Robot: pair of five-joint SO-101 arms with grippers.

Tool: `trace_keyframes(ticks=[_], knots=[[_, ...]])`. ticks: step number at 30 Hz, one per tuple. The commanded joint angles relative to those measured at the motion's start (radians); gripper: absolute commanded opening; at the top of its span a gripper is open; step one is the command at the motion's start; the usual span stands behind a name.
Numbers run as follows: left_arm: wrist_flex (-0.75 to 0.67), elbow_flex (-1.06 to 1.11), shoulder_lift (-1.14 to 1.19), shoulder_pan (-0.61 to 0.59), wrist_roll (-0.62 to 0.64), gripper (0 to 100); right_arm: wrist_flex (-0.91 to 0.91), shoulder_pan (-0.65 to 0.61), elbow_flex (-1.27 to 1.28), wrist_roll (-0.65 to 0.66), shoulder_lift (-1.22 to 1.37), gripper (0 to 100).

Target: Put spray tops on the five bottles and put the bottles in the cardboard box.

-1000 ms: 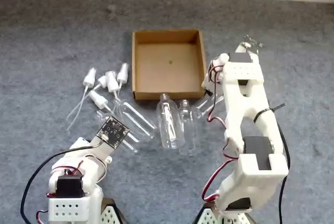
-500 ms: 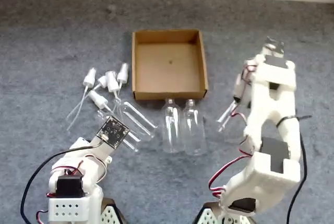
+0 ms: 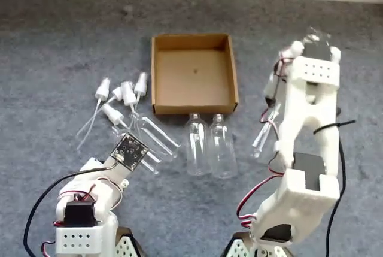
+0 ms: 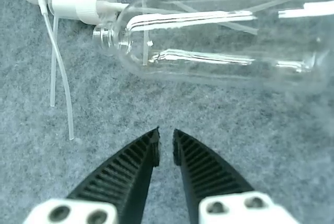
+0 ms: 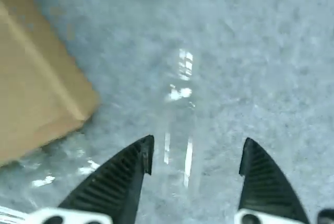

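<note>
Right gripper (image 5: 198, 140), spread wide, hovers over what seems a clear bottle (image 5: 179, 110).

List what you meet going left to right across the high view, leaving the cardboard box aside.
spray tops → first clear bottle → second clear bottle → right arm. The bottles lying by the spray tops overlap them, so they are left out.

Glossy clear plastic bottles (image 3: 196, 146), matt cardboard box (image 3: 194, 83), rough grey carpet (image 3: 60, 47).
</note>
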Motion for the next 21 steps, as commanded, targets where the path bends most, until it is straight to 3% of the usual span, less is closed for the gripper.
trace_keyframes(ticks=[1, 12, 19, 21], knots=[[0.012, 0.019, 0.004, -0.01, -0.012, 1, -0.012, -0.053, -0.056, -0.032, 0.016, 23.9], [0.012, 0.019, 0.004, -0.012, -0.012, 1, -0.116, 0.074, 0.03, 0.008, 0.292, 23.5], [0.012, 0.019, 0.004, -0.012, -0.012, 1, -0.11, 0.122, 0.027, 0.512, 0.331, 0.6], [0.012, 0.019, 0.004, -0.012, -0.012, 1, -0.108, 0.171, 0.027, 0.644, 0.329, 0.8]])
